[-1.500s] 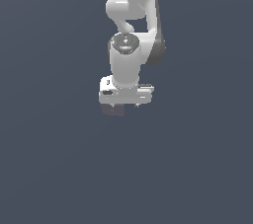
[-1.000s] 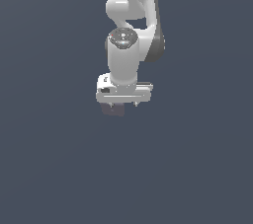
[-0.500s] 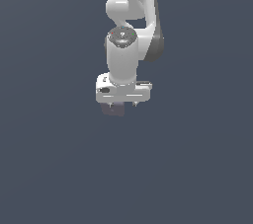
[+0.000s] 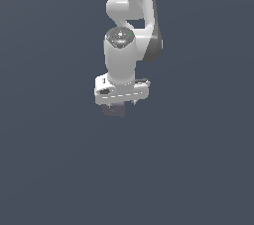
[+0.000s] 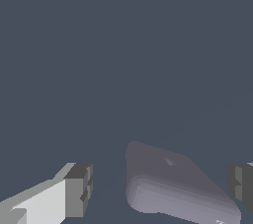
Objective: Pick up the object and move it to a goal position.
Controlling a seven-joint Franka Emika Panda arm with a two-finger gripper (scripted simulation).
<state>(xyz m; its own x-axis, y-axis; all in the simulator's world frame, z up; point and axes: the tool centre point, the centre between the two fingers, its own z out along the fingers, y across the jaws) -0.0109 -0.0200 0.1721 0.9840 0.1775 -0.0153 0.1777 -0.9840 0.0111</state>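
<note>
The object (image 5: 168, 183) is a dull purple-grey lump with rounded corners, lying between my gripper's (image 5: 160, 191) two fingers. One fingertip (image 5: 79, 191) stands clearly apart from it with a gap showing; the other fingertip (image 5: 242, 188) is close to its far end. The jaws stand open around it. In the exterior view the white arm points straight down and the gripper (image 4: 116, 107) hangs under the hand. Only a small dark bit of the object (image 4: 113, 111) peeks out below the hand there.
A plain dark grey-blue floor (image 4: 198, 169) fills both views. No other objects, walls or edges show.
The hand has drifted very slightly toward the exterior view's left. It has also turned a little, its right end now higher than its left.
</note>
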